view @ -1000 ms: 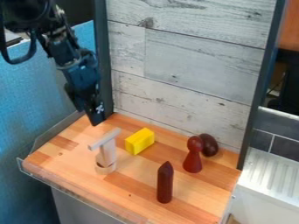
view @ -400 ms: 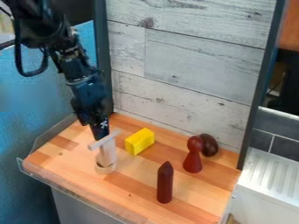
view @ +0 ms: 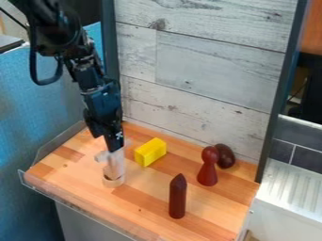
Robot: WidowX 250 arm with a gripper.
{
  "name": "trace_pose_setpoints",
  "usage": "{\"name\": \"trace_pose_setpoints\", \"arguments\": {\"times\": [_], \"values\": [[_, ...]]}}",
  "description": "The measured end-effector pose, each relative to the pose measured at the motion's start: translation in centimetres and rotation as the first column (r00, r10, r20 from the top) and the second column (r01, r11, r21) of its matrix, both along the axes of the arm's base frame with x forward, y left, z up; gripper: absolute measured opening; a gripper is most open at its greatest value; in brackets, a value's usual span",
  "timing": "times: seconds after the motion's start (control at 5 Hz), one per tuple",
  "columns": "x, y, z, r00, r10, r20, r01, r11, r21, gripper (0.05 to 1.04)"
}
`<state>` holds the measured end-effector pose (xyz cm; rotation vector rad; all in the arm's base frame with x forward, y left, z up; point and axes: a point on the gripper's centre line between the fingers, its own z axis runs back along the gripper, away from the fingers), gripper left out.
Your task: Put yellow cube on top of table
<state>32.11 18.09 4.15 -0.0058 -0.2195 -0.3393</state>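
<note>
the yellow cube [view: 150, 152] lies on the desk [view: 72, 176], close to the back edge and nearer the back left corner than the back right one. the claw [view: 115, 148] hangs down over the left part of the desk, at the upper end of the wooden t-shape [view: 114, 165]; i cannot tell whether it is open or closed, nor whether it touches the wood. that t-shape stands upright in a pale ring [view: 113, 182], just to the left of the cube and a little nearer the front edge, so it is the closest thing in the way. toward the back right corner stands the red peg [view: 208, 169], round-headed, with the dark egg [view: 225, 156] just behind it by the back edge. the dark stick [view: 178, 196] stands pointed end up, nearer the front edge, with bare wood between it and the cube. a plank wall [view: 189, 89] rises along the back edge, and a low clear rim [view: 60, 198] runs along the front. as for what is hard to see, the claw hides part of the t-shape's crossbar, the peg covers the egg's left side, and the front right corner of the desk is cut off at the bottom.
</note>
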Motion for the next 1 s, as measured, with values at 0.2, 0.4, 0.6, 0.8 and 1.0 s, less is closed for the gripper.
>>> {"name": "trace_pose_setpoints", "arguments": {"times": [0.2, 0.4, 0.6, 0.8, 1.0], "values": [[0.03, 0.08, 0.00, 1.000, 0.004, 0.002, -0.004, 1.000, 0.004, 0.965], [0.25, -0.08, 0.02, 1.000, -0.002, 0.007, 0.002, 1.000, 0.010, 0.657], [0.39, -0.13, -0.06, 1.000, -0.004, 0.014, 0.003, 1.000, 0.017, 0.452], [0.38, -0.21, -0.26, 1.000, 0.016, 0.012, -0.016, 1.000, 0.024, 0.748], [0.38, -0.37, -0.35, 1.000, 0.012, 0.014, -0.012, 1.000, 0.019, 0.995]]}}
